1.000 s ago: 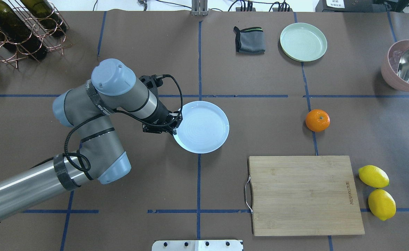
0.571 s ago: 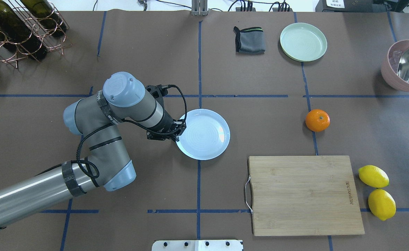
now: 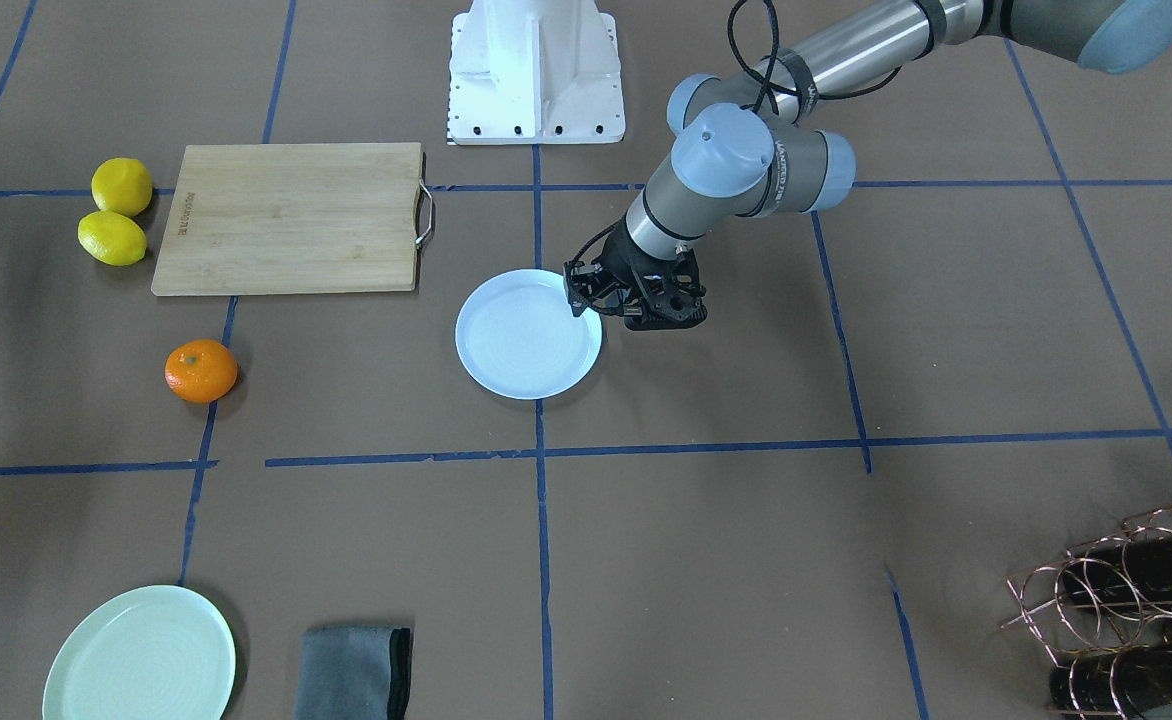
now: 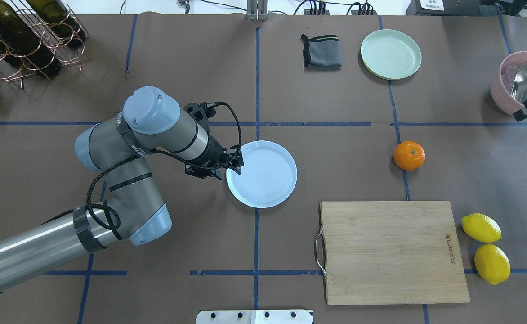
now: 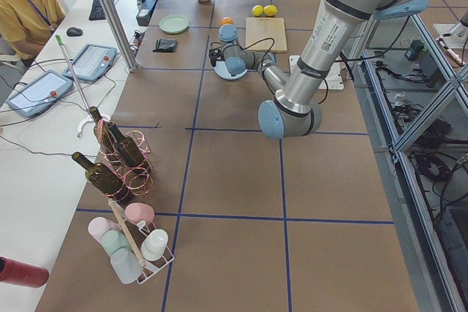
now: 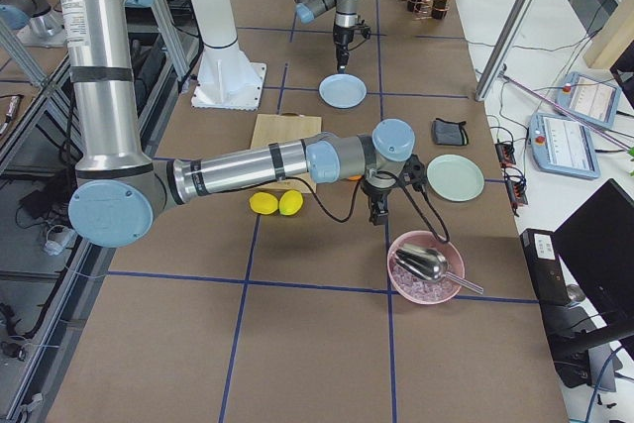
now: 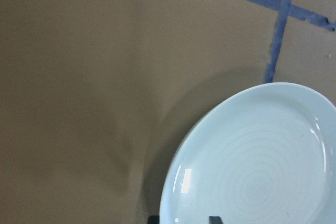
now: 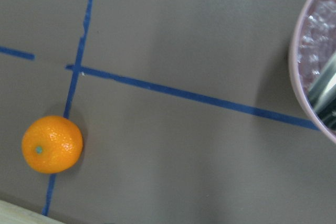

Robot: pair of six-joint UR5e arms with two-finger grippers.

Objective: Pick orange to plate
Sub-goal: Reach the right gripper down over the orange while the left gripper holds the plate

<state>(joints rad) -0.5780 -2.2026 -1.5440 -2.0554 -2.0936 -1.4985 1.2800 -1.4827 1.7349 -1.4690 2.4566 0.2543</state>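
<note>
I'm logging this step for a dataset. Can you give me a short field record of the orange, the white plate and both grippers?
orange: on the table on a blue tape line, untouched
plate: flat on the table, empty
left gripper: at the plate's rim on the robot's left side, jaws apart
right gripper: near the pink bowl; jaws unreadable
task status: orange not yet picked

Silver-grey arm, blue caps, blk cable
</note>
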